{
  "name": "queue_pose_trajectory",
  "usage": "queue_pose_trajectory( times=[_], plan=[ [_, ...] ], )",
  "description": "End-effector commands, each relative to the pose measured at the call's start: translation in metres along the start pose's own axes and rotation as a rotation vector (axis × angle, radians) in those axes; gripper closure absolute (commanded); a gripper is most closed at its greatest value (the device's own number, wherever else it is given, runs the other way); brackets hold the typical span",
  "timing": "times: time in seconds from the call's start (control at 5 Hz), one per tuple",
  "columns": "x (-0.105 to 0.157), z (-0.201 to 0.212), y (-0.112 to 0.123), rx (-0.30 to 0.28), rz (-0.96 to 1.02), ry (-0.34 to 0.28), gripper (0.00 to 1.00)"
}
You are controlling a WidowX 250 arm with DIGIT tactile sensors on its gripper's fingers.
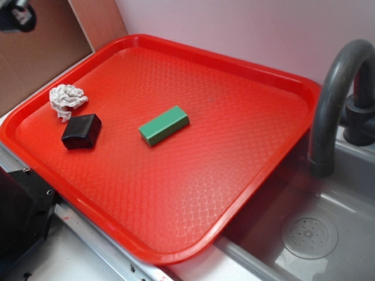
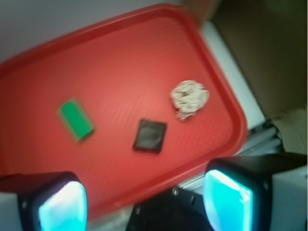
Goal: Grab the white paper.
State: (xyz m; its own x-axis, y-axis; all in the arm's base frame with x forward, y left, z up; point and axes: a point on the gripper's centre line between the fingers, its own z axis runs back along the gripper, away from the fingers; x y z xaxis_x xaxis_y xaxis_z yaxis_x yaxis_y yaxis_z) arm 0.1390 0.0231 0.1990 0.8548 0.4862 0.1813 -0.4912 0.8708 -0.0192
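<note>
— Red textured plastic tray (image 1: pixel 246 193): how many, and what lies on it?

— One tray, resting over the edge of a grey sink basin (image 1: pixel 328 234). Three items on it, one of each kind.

— List them.

— One small crumpled wad of off-white paper (image 1: pixel 67 99), near the tray's left rim. One glossy black block (image 1: pixel 81 131), just beside the paper, touching or nearly so; I cannot tell which. One green rectangular block (image 1: pixel 164 125), lying flat, apart from the black block, toward the tray's middle.

— Other fixtures?

— One dark grey curved faucet (image 1: pixel 337 93), arching over the basin. One round drain (image 1: pixel 309 236) in the basin floor.

— The gripper (image 2: pixel 144 202)?

— One, seen from the wrist view, high above the tray's near edge. Two fingers with glowing cyan pads (image 2: pixel 62 209), spread wide, grasping nothing. Well apart from the paper.
</note>
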Motion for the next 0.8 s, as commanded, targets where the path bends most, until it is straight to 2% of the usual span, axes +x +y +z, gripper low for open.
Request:
queue_pose_trajectory(
  times=[0.0,0.2,0.4,0.6],
  plan=[
    [0.028,-0.031,0.043,0.075,0.176,-0.172,0.00],
    [0.043,-0.055,0.059,0.094,0.192,-0.200,0.00],
    [0.052,-0.077,0.065,0.065,0.207,-0.265,0.00],
    [0.061,-0.101,0.069,0.073,0.171,-0.243,0.00]
  ],
)
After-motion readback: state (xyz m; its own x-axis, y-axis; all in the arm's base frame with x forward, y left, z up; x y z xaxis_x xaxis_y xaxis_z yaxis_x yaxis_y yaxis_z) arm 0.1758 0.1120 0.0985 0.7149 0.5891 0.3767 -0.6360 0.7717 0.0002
